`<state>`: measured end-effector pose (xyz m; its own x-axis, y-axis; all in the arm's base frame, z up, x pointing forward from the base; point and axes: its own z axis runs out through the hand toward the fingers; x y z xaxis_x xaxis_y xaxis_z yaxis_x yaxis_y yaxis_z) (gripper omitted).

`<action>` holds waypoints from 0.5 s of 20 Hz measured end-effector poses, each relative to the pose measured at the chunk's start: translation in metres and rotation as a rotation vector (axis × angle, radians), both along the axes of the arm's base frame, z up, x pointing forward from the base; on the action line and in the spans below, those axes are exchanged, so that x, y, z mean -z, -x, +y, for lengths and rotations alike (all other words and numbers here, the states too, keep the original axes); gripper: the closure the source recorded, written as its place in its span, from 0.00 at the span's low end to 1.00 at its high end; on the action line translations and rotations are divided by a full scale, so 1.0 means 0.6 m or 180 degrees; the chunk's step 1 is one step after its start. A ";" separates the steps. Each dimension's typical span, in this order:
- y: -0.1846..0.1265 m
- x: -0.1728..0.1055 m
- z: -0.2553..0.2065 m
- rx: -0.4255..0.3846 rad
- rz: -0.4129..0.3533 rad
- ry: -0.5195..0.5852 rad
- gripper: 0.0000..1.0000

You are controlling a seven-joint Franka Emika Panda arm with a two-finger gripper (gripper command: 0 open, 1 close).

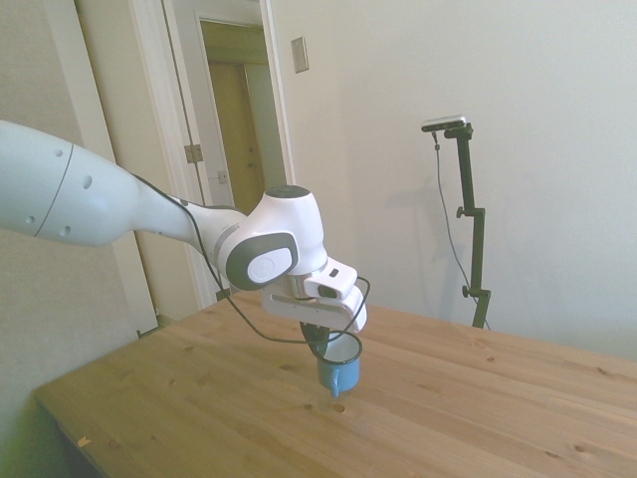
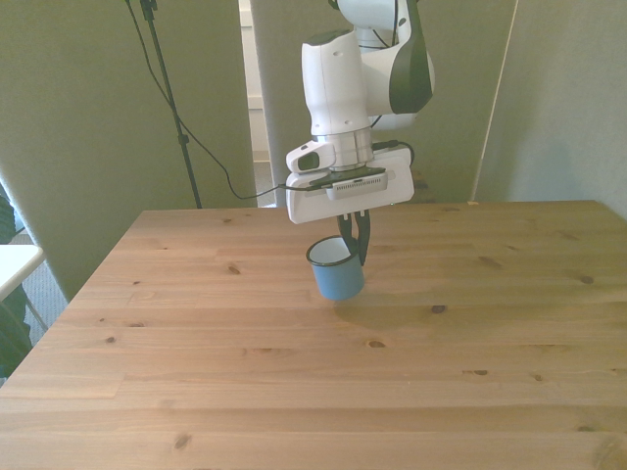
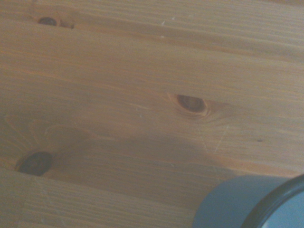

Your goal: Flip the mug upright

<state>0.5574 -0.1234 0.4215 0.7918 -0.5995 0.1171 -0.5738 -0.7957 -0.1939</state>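
- my pincer (image 2: 355,240) hangs over the middle of the wooden table (image 2: 196,333), clamped on the mug (image 2: 336,269), its dark fingers (image 2: 359,245) pinching the rim wall on the front view's right side.
- the mug is a small blue one with a white inside and a thin dark rim; it is mouth up, tipped slightly toward the front view's left.
- its long axis runs close to vertical, base down, opening toward my wrist.
- in the side view the mug's (image 1: 339,370) base looks just above the table or barely touching it; i cannot tell which. a soft shadow lies right beneath it.
- a small blue bump at the side view's lower edge of the mug may be the handle; i am not sure.
- the wrist view shows only a blurred slice of blue wall and dark rim (image 3: 266,204) over bare, knotted wood.
- risk, as i judge it: i grip only one thin wall, so the mug could swing or slip out.
- risk: letting go while it is tilted or off the table could make it rock, topple and roll back onto its side.
- risk: pushing down too far could jam the base on the wood and twist the mug in my grip.
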 end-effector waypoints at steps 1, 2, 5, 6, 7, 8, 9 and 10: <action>-0.001 0.004 0.002 0.0009 0.0022 0.0026 1.00; -0.003 0.009 0.005 0.0015 0.0038 0.0053 1.00; -0.012 0.026 0.009 0.0046 0.0060 0.0129 1.00; -0.016 0.032 0.009 0.0052 0.0063 0.0137 1.00; -0.019 0.038 0.009 0.0056 0.0068 0.0145 1.00; -0.022 0.043 0.008 0.0062 0.0075 0.0156 1.00; -0.025 0.047 0.007 0.0071 0.0086 0.0171 1.00; -0.028 0.051 0.006 0.0084 0.0099 0.0181 1.00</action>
<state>0.5743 -0.1201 0.3908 0.7795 -0.6133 0.1272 -0.5998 -0.7894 -0.1304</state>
